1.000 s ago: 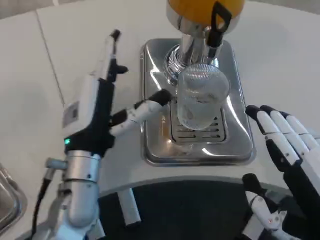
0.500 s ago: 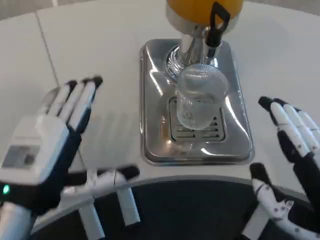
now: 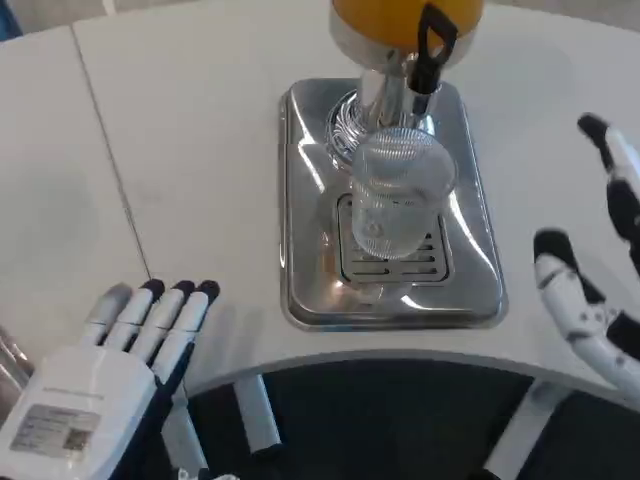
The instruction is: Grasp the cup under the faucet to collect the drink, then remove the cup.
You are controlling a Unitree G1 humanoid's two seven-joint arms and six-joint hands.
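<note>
The clear cup [image 3: 398, 195] stands on the steel drip tray [image 3: 470, 290] under the black faucet [image 3: 432, 45], untouched, while the left robot hand [image 3: 105, 375] lies released, fingers straight, near the white bench [image 3: 200, 150] edge, and the right robot hand [image 3: 595, 270] hangs spread, empty.

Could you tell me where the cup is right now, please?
In the head view, the clear cup stands on the grille of the steel drip tray, just below the black tap of the orange dispenser, between both hands and touched by neither.
</note>
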